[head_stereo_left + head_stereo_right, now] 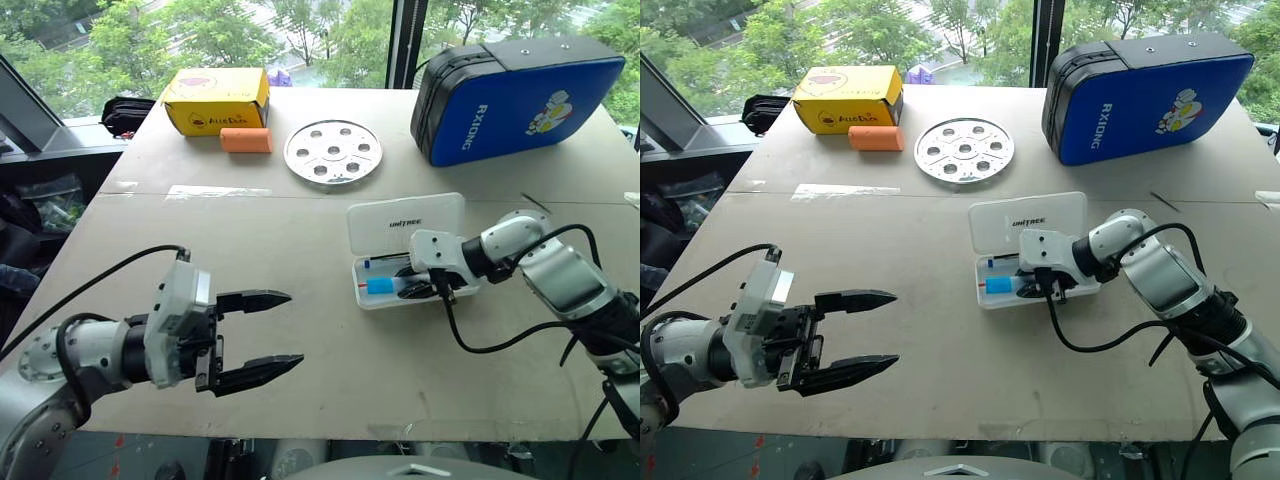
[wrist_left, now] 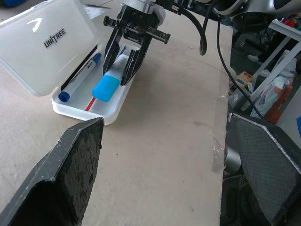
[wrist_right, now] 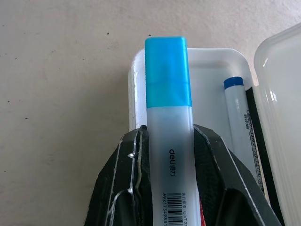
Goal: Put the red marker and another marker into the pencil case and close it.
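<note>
the right gripper (image 1: pixel 415 285) fingers grasped a blue-capped translucent highlighter (image 3: pixel 168 117) over the open white plastic pencil case (image 1: pixel 410 240); the left gripper (image 1: pixel 270 335) fingers, released, hovered above bare bench (image 1: pixel 300 250).

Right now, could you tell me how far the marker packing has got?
Done: a blue-capped marker lies in the open pencil case. In hand: the right gripper holds a blue-capped highlighter over the tray. Left: release it and close the lid. Left gripper waits open.
</note>
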`<action>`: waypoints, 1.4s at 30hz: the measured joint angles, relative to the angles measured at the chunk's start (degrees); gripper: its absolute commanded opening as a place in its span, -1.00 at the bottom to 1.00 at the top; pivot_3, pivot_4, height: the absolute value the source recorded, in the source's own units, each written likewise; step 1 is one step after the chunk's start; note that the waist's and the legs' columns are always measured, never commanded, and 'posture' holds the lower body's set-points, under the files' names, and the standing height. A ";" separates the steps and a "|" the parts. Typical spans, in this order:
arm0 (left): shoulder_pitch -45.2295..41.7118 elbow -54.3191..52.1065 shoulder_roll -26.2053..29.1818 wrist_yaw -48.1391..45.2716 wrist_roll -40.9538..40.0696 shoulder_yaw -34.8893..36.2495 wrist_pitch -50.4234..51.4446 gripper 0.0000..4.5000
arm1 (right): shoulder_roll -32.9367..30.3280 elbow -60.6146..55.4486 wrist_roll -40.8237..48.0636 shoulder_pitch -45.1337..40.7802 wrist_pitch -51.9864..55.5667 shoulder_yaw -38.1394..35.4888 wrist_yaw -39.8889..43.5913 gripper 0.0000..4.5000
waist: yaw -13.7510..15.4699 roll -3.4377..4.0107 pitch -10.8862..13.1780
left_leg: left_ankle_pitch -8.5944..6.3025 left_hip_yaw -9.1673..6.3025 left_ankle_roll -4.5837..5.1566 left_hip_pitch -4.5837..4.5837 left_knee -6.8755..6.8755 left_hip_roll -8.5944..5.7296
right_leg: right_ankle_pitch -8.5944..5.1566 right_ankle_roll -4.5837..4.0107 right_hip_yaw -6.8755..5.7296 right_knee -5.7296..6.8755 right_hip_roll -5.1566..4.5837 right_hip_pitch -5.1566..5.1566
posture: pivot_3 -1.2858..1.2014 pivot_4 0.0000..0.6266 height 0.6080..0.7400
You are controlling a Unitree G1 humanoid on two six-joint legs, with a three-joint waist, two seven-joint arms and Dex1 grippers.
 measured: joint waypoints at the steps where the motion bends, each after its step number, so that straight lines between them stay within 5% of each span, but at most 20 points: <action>1: 0.25 0.00 -0.01 0.00 0.02 0.01 -0.14 0.94 | 0.25 0.21 -0.19 -0.02 -0.16 0.14 0.11 -0.72 | 0.00 0.00 0.00 | 0.00 0.00 0.00 0.00 0.00 0.00 | 0.00 0.00 0.00 0.00 0.00 0.00 | 0.03 -0.52 1.00; 6: 1.89 0.00 -0.16 -0.16 0.32 0.45 -0.88 0.94 | 1.56 1.29 -1.23 -0.22 -0.86 0.43 0.83 0.30 | 0.02 0.00 0.00 | 0.00 0.00 0.00 0.00 0.00 0.00 | 0.00 -0.01 0.00 0.00 -0.01 0.00 | 0.03 -0.52 1.00; 9: 2.33 0.00 -0.25 -0.47 0.45 0.57 -1.49 0.94 | 1.53 1.31 -1.55 -0.22 -1.41 0.53 1.09 0.73 | 0.04 0.01 0.00 | 0.00 -0.02 0.00 0.00 0.00 0.00 | 0.00 -0.01 -0.02 0.00 -0.02 0.00 | 0.03 -0.52 1.00; 15: 3.04 -0.05 -0.53 -0.45 0.51 0.74 -2.21 0.94 | -1.94 -7.53 6.19 2.96 9.31 -9.12 -0.12 0.73 | 0.30 0.05 0.05 | 0.00 -0.05 0.00 -0.04 -0.01 -0.01 | -0.01 -0.01 -0.04 -0.03 -0.25 0.00 | 0.03 -0.52 1.00; 20: 1.10 -0.61 -1.59 0.66 0.23 -0.89 -2.50 0.94 | -6.91 -15.99 14.88 18.76 23.54 -33.90 -7.94 0.73 | 1.51 0.04 0.04 | -0.01 -0.09 0.00 -0.07 -0.07 -0.18 | -0.09 -0.15 -0.09 -0.10 -0.44 0.04 | 0.03 -0.52 1.00; 24: -0.42 -0.76 -2.25 1.30 0.21 -3.43 -2.55 0.94 | -8.76 -16.13 12.14 26.17 26.78 -44.21 -16.78 0.73 | 1.30 0.05 0.04 | 0.00 0.05 0.01 -0.01 -0.07 -0.21 | -0.10 -0.18 0.02 -0.06 -0.42 0.04 | 0.03 -0.52 1.00; 28: -3.62 -0.91 -2.69 2.22 0.08 -6.41 -2.55 0.94 | -8.43 -9.11 5.84 24.98 33.44 -45.31 -30.11 0.73 | 0.87 0.06 0.03 | 0.01 0.16 0.02 0.06 -0.04 -0.23 | -0.11 -0.20 0.18 0.02 -0.08 0.03 | 0.03 -0.52 1.00; 36: -8.18 -1.73 -2.78 6.11 -1.97 -9.20 -1.22 0.94 | 4.94 -1.75 1.46 14.90 50.46 -49.00 -49.76 0.73 | 0.05 0.09 0.05 | 0.01 0.08 0.02 -0.02 -0.08 -0.19 | -0.01 0.04 0.19 0.04 0.08 -0.03 | 0.03 -0.52 1.00; 42: -7.95 -2.34 -2.83 7.78 -2.48 -9.29 -0.72 0.94 | 18.64 -9.52 -2.90 10.00 61.03 -58.39 -61.55 0.73 | 0.01 0.15 0.06 | 0.01 0.03 0.02 -0.01 -0.11 -0.19 | -0.01 0.05 0.16 0.08 0.11 -0.05 | 0.03 -0.52 1.00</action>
